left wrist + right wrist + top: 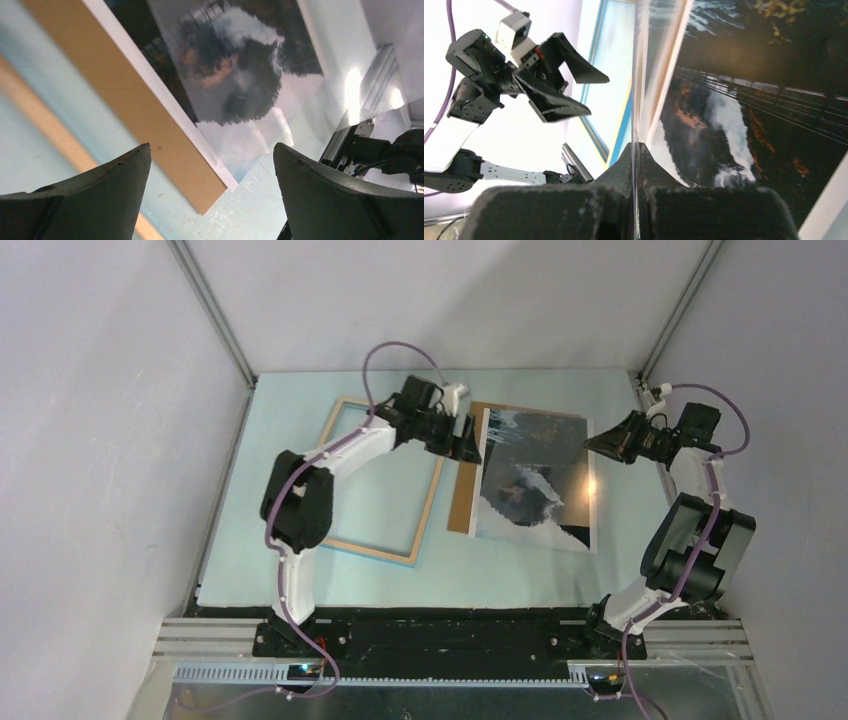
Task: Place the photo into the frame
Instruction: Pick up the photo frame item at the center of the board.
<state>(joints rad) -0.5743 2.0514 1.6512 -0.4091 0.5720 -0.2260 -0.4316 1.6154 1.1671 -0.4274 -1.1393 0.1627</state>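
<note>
The photo (530, 495), dark mountains with a white waterfall, lies face up right of centre, partly over a brown backing board (462, 490). A thin clear sheet (560, 455) is held up above the photo and glares. My right gripper (590, 443) is shut on that sheet's right edge; in the right wrist view the sheet (638, 75) runs edge-on out of the closed gripper (636, 145), with the photo (734, 120) beside it. The frame (385, 480) lies pale wood side up at left. My left gripper (468, 440) hovers open over the photo's left edge (150, 40), nothing between its fingers (212, 147).
The pale blue mat (520, 570) covers the table, with grey enclosure walls on three sides and metal corner posts (215, 315). The backing board's left edge lies on the mat under my left gripper. The frame's blue edge (621, 125) shows behind the sheet.
</note>
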